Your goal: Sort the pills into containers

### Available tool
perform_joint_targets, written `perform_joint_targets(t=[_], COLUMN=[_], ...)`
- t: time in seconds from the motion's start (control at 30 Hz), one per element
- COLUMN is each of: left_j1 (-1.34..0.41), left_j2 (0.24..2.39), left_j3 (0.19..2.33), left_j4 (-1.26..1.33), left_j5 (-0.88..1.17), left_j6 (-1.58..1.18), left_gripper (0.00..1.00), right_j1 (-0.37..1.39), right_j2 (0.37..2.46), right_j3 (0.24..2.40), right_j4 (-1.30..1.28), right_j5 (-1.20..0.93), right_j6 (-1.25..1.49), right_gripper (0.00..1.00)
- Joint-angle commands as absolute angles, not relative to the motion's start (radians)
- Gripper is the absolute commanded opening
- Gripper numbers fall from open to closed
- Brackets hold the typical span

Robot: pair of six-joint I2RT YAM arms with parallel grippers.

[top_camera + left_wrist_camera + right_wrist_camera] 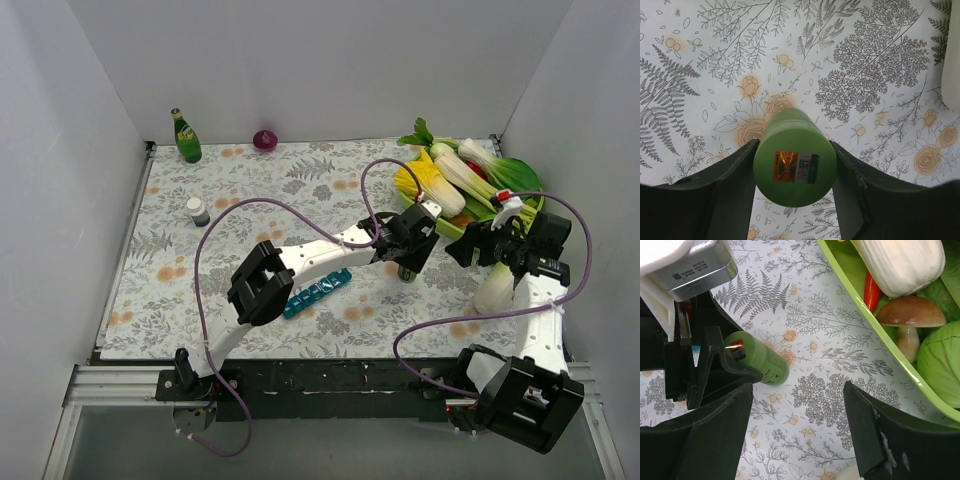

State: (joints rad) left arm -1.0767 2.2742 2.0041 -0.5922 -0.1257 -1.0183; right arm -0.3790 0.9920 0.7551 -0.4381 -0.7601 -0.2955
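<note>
Left tool (407,265) grips green jar (792,170) — containers (317,292) leftward

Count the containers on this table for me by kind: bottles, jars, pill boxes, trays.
Bottles: 2, a tall green bottle and a small white bottle
Jars: 1, the green jar gripped by the left gripper
Pill boxes: 1, the teal pill organizer
Trays: 1, the green vegetable tray
Total: 5

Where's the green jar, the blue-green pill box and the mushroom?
green jar (792,167), left wrist view, its stickered end.
pill box (318,292), top view, middle of the strip.
mushroom (910,314), right wrist view, its brown cap.
</note>
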Motion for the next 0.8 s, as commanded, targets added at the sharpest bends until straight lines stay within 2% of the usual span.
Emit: perform_joint_targets(t=[0.0, 0.13, 0.17, 0.27, 0.33, 0.47, 0.57, 0.6, 0.63, 0.77], left_j1=[-1.081, -1.048, -1.037, -0.983, -0.954, -0.942, -0.937, -0.937, -0.937, -0.937], left_j2=[2.205, 2.036, 1.993, 1.795, 1.662, 1.502, 1.418, 1.402, 1.388, 1.355], left_j3=[2.031, 1.889, 1.791, 1.555, 1.449, 1.223, 1.111, 1.064, 1.043, 0.999], left_j4=[-0.617, -0.539, -0.513, -0.402, -0.321, -0.203, -0.123, -0.079, -0.052, 0.027], left_j5=[-0.164, -0.086, -0.057, 0.089, 0.165, 0.238, 0.227, 0.216, 0.209, 0.158], left_j6=[-1.022, -1.089, -1.106, -1.172, -1.206, -1.320, -1.411, -1.439, -1.460, -1.542], left_gripper=[0.16, 0.07, 0.06, 0.03, 0.03, 0.02, 0.01, 0.01, 0.00, 0.00], right_j1=[-0.383, -0.382, -0.379, -0.359, -0.319, -0.168, -0.025, 0.059, 0.101, 0.260], right_j2=[1.009, 1.063, 1.084, 1.112, 1.117, 1.072, 0.978, 0.948, 0.922, 1.003], right_j3=[0.772, 0.824, 0.840, 0.891, 0.911, 0.894, 0.841, 0.816, 0.793, 0.879], right_j4=[-0.477, -0.769, -0.971, -1.251, -1.296, -1.194, -0.784, -0.655, -0.397, -0.383], right_j5=[-0.871, -1.107, -1.138, -1.186, -1.198, -1.242, -1.253, -1.212, -1.177, -1.014], right_j6=[-0.401, -0.878, -1.171, -1.613, -1.681, -1.573, -1.077, -0.808, -0.691, -0.566], right_gripper=[0.80, 0.80, 0.81, 0.84, 0.86, 0.87, 0.87, 0.87, 0.88, 0.88])
